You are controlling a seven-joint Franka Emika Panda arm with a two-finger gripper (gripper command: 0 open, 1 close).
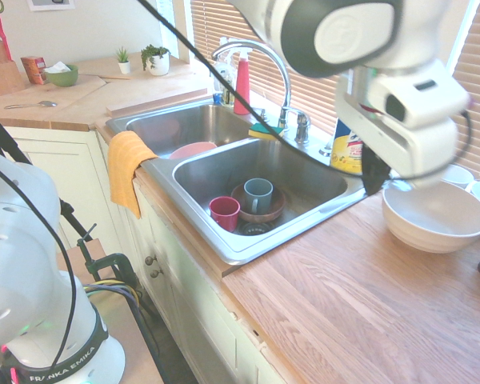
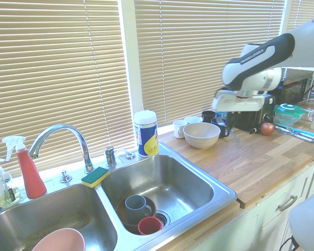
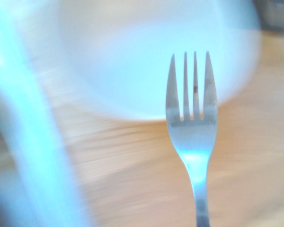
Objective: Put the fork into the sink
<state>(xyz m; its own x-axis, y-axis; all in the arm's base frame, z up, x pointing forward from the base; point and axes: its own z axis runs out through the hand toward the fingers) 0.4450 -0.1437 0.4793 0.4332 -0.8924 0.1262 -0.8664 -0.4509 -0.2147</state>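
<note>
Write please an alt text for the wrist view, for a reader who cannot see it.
A silver fork rises from the bottom edge, its four tines pointing up, sharp against a blurred background. Behind it are a pale rounded bowl and a wooden countertop, both smeared by motion.
</note>
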